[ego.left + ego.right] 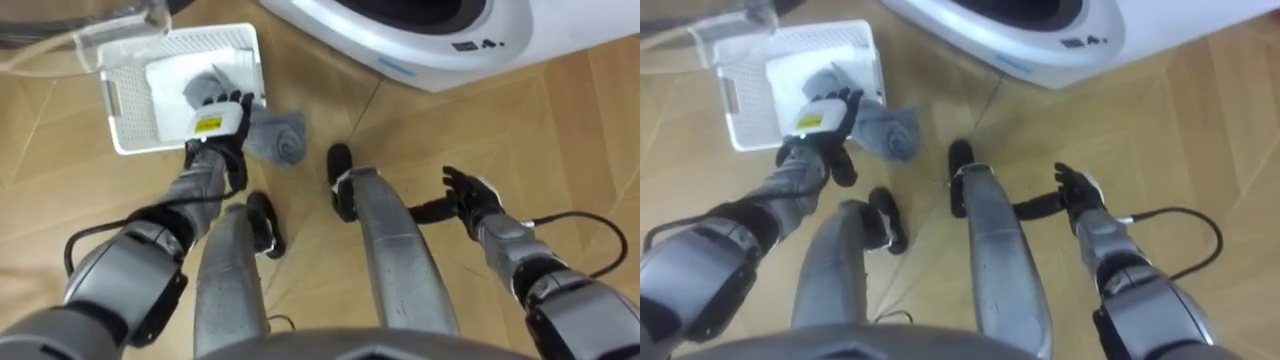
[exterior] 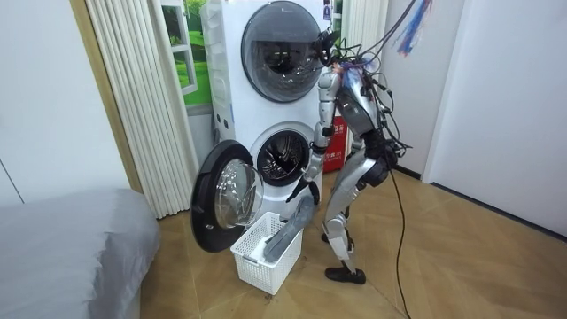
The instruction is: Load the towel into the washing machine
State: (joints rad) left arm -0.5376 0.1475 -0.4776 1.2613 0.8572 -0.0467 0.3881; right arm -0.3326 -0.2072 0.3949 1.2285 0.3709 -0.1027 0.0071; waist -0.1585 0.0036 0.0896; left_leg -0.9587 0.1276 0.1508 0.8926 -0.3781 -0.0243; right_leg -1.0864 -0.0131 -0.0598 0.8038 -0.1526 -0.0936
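Grey towel, under open left hand, drapes across white basket.

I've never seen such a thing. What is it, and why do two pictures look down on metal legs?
A two-legged robot doing laundry. Two pictures come from cameras in its head, looking down past its legs; the third from a camera standing in the room. Its left hand hovers open over a grey towel that trails from the white basket on the floor. Its right hand hangs open and empty. The washing machine before it has its door open.
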